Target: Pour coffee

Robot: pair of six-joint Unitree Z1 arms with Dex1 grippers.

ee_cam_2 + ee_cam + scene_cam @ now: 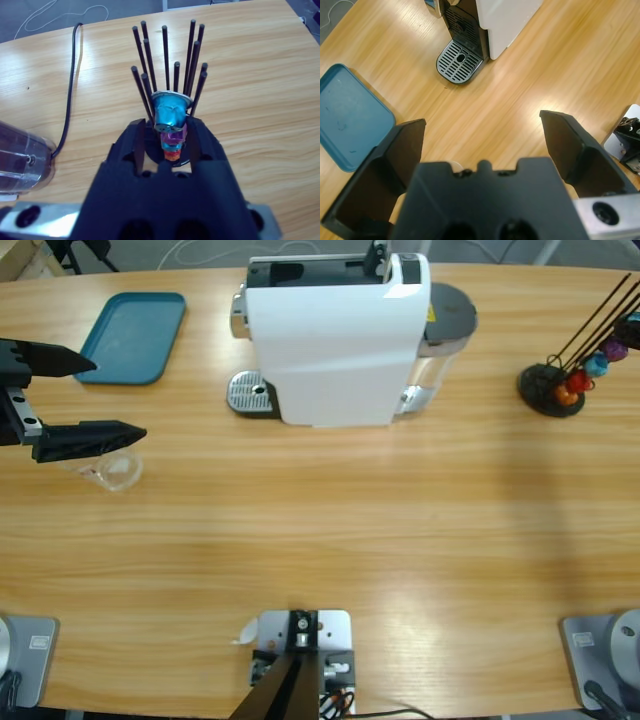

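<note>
Coffee is nowhere to be seen yet, not on the drip grille (pixel 250 395) at the foot of the white machine (pixel 335 340), and not in the clear glass (pixel 112 472), which stands well off to the grille side of the machine and looks empty from above. So nothing is ready to pour, by my reading; this is still the setting-up.

The left gripper (pixel 112 397) hangs over that glass, jaws spread wide. That opening looks meant to take the glass's full width, though it has not come down around it. Its wrist camera looks past the jaws to the grille, which seems to be where the glass must go. A blue tray (pixel 135 335) lies beyond the glass, also on the machine's grille side, with nothing on it.

On the far side of the machine, past its water tank, stands the capsule stand (pixel 167 75). The right gripper (pixel 167 125) sits close about a blue capsule (pixel 171 111) at the top of a stack. Whether it is pinching that capsule I cannot tell. The aim looks plain enough: a capsule for the machine before any coffee can run.
</note>
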